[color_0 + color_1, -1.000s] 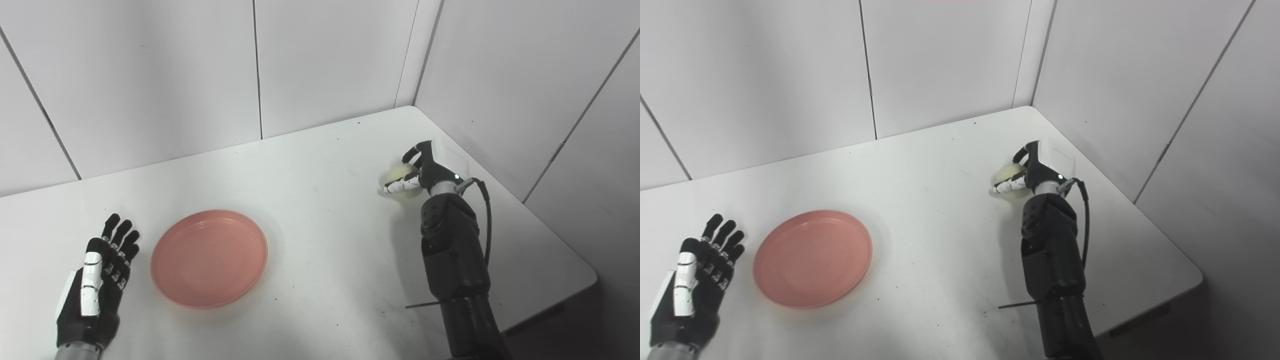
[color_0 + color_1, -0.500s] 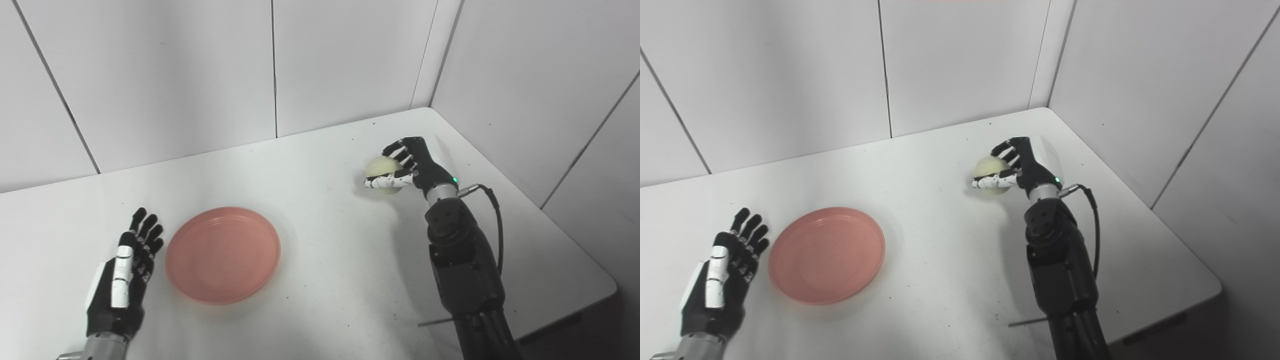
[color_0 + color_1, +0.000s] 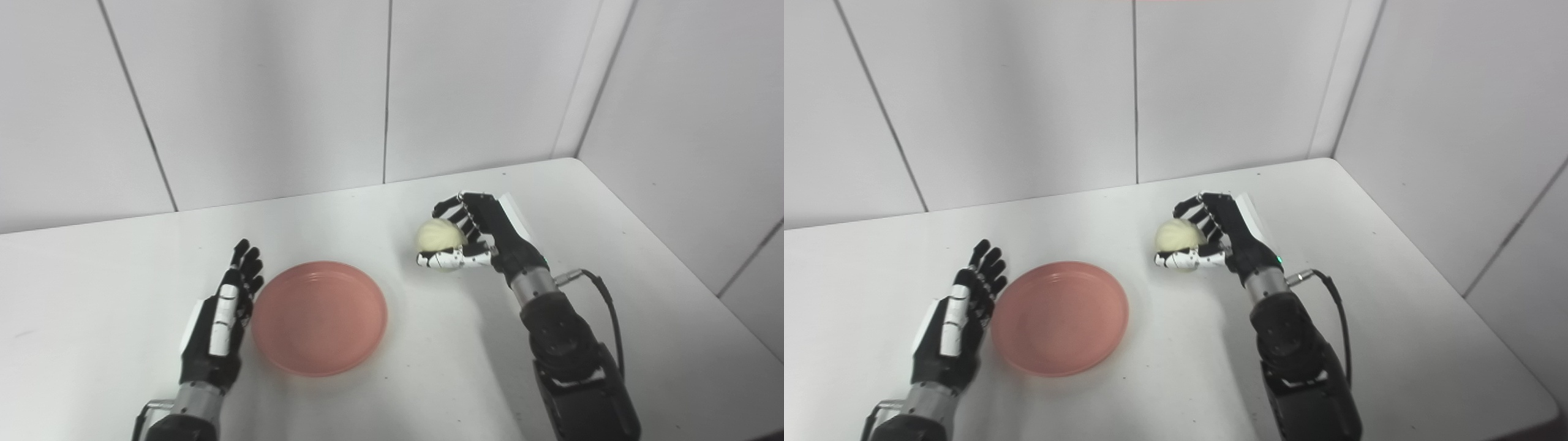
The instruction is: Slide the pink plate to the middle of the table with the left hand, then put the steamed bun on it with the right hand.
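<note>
A pink plate [image 3: 318, 316] lies flat on the white table [image 3: 429, 380], left of centre. My left hand [image 3: 222, 315] is open, fingers straight, its edge close beside the plate's left rim; I cannot tell if it touches. My right hand [image 3: 481, 236] is shut on a pale round steamed bun [image 3: 438, 236] and holds it above the table, to the right of and beyond the plate. The same scene shows in the right eye view, with the plate [image 3: 1059, 316], bun [image 3: 1179, 235], left hand [image 3: 958, 321] and right hand [image 3: 1222, 236].
White panel walls close the table at the back and right, meeting in the far right corner [image 3: 566, 153]. A black cable [image 3: 603, 300] runs along my right forearm.
The camera has shifted. My right hand has lifted the bun off the table near the right wall and carried it left toward the plate. My left hand has come closer to the plate's left rim.
</note>
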{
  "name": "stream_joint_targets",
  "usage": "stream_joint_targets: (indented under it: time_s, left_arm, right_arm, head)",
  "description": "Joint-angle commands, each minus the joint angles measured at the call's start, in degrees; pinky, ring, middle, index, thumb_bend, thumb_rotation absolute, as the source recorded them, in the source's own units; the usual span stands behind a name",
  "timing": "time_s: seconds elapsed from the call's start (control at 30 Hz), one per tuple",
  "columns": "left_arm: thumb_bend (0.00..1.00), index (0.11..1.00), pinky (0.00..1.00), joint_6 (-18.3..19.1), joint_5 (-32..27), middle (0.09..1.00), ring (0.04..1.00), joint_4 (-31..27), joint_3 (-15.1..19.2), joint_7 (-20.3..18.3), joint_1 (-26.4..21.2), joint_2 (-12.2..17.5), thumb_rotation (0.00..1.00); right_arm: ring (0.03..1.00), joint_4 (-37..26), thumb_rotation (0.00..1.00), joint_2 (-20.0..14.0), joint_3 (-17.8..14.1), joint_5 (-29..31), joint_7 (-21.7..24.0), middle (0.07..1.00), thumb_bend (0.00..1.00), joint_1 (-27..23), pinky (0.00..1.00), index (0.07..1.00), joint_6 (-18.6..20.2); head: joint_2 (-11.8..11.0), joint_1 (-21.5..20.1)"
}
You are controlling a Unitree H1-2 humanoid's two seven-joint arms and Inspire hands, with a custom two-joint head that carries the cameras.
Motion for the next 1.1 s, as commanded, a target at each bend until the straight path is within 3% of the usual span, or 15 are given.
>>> stream_joint_targets:
  time_s: [0.0,0.2,0.3,0.47,0.67,0.8,1.07]
  left_arm:
    - [0.61,0.978,1.0,-2.33,-0.22,1.0,0.999,3.15,-0.41,0.46,1.57,-1.74,1.0]
    - [0.59,0.983,1.0,-4.12,1.52,0.999,0.996,4.04,-0.92,1.58,1.29,-2.48,1.0]
    - [0.58,0.97,0.99,-5.34,3.44,0.981,0.975,4.05,-1.36,2.62,1.32,-2.58,1.0]
    - [0.59,0.963,0.98,-4.72,5.03,0.97,0.963,2.82,-2.05,3.38,1.6,-2.67,1.0]
    - [0.59,0.959,0.98,-3.64,4.56,0.966,0.956,1.91,-2.18,3.28,1.61,-3.14,1.0]
    - [0.59,0.957,0.98,-3.51,4.32,0.964,0.95,1.47,-2.09,3.28,1.77,-3.34,1.0]
    - [0.61,0.96,0.97,-2.61,4.44,0.965,0.952,0.0,-2.12,2.93,2.2,-3.26,1.0]
  right_arm:
    - [0.272,-2.45,0.0,-0.37,1.29,0.93,-0.92,0.427,0.51,-1.03,0.22,0.514,-4.07]
    - [0.248,-6.2,0.0,-0.56,8.03,0.07,1.52,0.395,0.51,-0.57,0.2,0.512,-5.35]
    - [0.258,-4.63,0.0,-0.11,9.98,1.21,1.26,0.4,0.51,-0.26,0.21,0.509,-7.72]
    - [0.235,-1.94,0.0,0.44,12.19,0.06,0.6,0.396,0.51,-0.08,0.18,0.504,-10.32]
    - [0.254,0.88,0.0,0.56,14.44,-0.45,1.16,0.412,0.51,-0.21,0.2,0.506,-11.09]
    - [0.223,2.29,0.0,0.92,16.54,-2.66,0.18,0.411,0.51,0.22,0.15,0.509,-11.86]
    - [0.265,7.19,0.0,1.36,18.21,-6.07,-4.17,0.401,0.51,0.95,0.2,0.496,-17.84]
  head:
    - [0.04,0.02]
    - [1.61,2.66]
    - [2.8,3.84]
    - [4.6,4.85]
    - [6.0,6.19]
    - [6.56,6.1]
    - [7.45,5.94]
